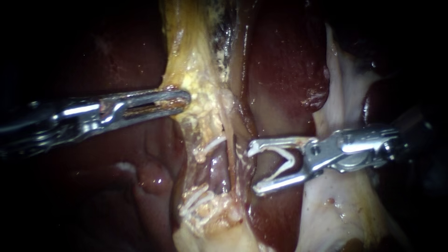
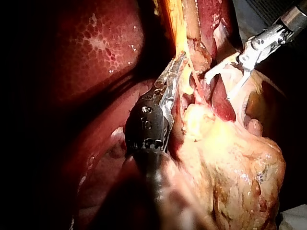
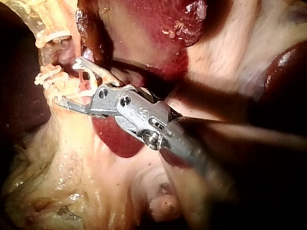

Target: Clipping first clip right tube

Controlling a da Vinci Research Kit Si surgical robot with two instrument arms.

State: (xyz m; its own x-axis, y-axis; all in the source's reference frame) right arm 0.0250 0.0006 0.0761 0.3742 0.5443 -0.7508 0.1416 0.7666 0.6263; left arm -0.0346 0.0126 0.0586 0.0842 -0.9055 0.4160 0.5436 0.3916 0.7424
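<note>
right tool (image 1: 254,169) gripping clip (image 1: 288,161), shaft (image 1: 417,135) in shadow

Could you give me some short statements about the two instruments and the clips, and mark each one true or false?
1. The right instrument holds a white clip in its jaws. True.
2. That clip is closed around a tube. False: it stands open in a V.
3. The left instrument grips the dark red liver. False: its jaws are shut on yellow tissue.
4. Other white clips sit on the tissue between the two instruments. True.
</note>
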